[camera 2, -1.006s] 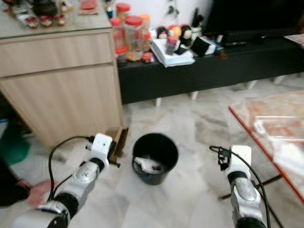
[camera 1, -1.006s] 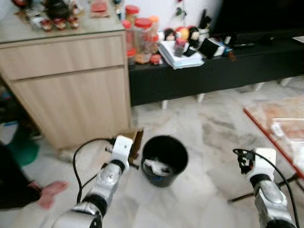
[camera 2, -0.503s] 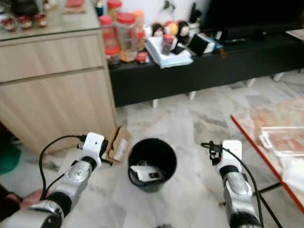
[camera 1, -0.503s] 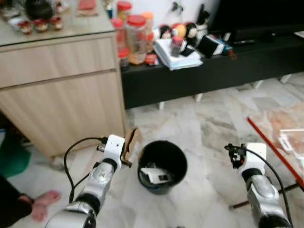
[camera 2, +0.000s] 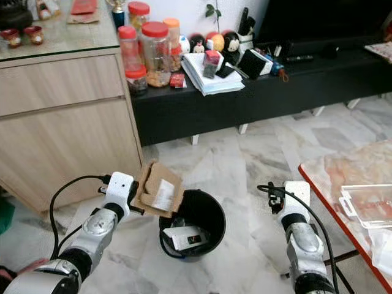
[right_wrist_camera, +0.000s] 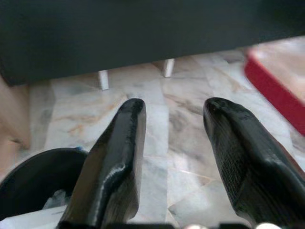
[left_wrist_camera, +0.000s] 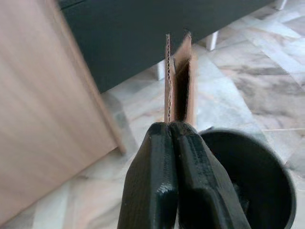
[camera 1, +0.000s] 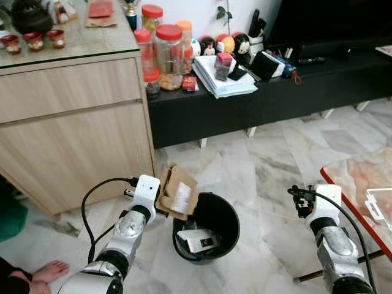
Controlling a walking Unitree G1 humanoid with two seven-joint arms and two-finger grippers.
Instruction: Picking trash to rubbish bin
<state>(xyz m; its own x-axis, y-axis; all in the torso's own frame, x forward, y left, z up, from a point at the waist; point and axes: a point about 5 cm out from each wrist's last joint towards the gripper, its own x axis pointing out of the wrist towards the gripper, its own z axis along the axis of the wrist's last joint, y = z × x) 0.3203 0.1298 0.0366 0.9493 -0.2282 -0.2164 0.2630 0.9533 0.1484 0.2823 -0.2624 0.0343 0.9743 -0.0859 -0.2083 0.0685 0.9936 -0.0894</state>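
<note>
A flattened brown cardboard piece (camera 1: 179, 196) with a white label is held over the left rim of the black rubbish bin (camera 1: 228, 215), which stands on the marble floor. My left gripper (left_wrist_camera: 170, 131) is shut on the cardboard's edge (left_wrist_camera: 177, 81). Inside the bin lies white trash (camera 1: 197, 240). My right gripper (right_wrist_camera: 174, 112) hovers open to the right of the bin, nothing between its fingers; the bin's rim (right_wrist_camera: 28, 167) shows in its wrist view.
A light wooden cabinet (camera 1: 73, 122) stands at the left, a low black TV bench (camera 1: 275, 86) with jars and books behind. A red-edged table (camera 1: 361, 184) is at the right. A person's foot (camera 1: 46, 271) rests on the floor at the lower left.
The camera has shifted. My left gripper has moved the cardboard across, from beside the bin to over its rim. The right gripper stays open.
</note>
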